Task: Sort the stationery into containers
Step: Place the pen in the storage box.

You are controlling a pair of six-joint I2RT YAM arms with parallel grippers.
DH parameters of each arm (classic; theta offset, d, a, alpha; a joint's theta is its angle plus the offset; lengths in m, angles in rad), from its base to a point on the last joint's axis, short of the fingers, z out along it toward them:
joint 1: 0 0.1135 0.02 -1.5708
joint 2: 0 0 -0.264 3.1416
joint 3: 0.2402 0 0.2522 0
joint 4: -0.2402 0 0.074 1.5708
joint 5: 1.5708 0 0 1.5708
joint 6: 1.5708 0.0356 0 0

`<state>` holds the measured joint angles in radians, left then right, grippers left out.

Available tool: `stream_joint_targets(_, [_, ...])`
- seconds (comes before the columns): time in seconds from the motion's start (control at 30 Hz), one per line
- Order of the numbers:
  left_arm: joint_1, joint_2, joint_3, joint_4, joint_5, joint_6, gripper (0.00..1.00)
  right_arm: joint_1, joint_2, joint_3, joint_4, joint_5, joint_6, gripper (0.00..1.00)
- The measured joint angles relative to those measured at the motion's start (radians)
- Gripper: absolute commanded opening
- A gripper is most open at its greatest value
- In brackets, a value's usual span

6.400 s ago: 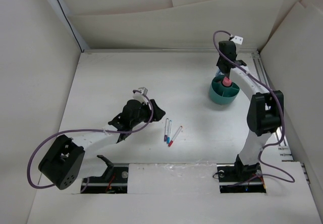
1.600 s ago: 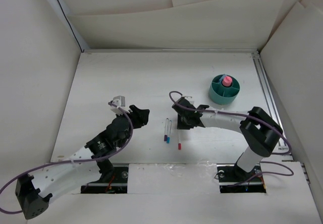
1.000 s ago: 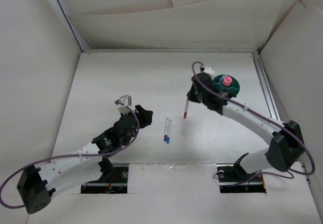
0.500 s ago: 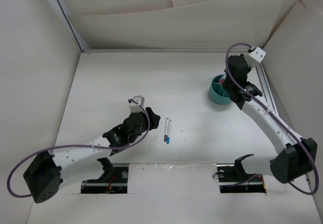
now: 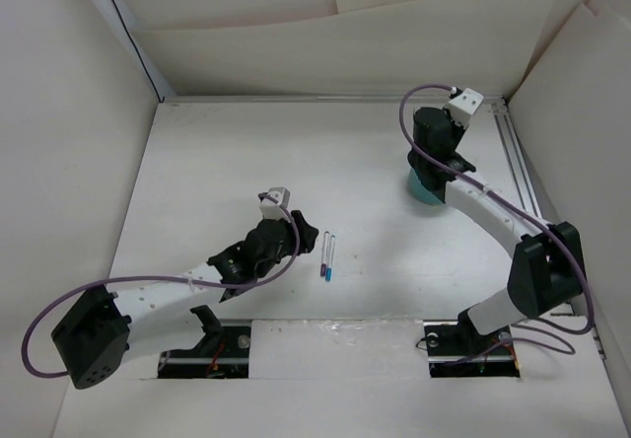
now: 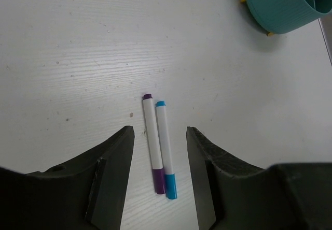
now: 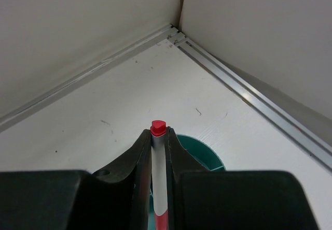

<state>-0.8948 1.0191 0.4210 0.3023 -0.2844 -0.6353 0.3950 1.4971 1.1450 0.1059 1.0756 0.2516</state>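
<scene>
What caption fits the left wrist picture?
Open left gripper hovering over two white pens, teal cup in the corner.

White table (image 5: 246, 162); pale walls (image 5: 59, 112) around it; metal rail (image 7: 270, 111) along right edge.

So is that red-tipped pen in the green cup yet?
Not released: the right gripper is shut on the pen, held over the cup. Whether its lower end dips inside, cannot tell.
</scene>
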Motion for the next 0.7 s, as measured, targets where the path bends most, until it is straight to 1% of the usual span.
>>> stream_joint_targets(0.23, [0.0,0.022,0.004,0.016,0.024,0.003,0.41,0.033,0.056,-0.003,0.093,0.039,-0.074,0.0])
stream_joint_targets(0.4, [0.0,0.027,0.007,0.016,0.03,0.003,0.41,0.052,0.116,-0.01,0.108,0.053,-0.098,0.0])
stream_joint_targets(0.7, [0.0,0.025,0.008,0.016,0.031,0.003,0.41,0.063,0.169,-0.015,0.137,0.089,-0.122,0.0])
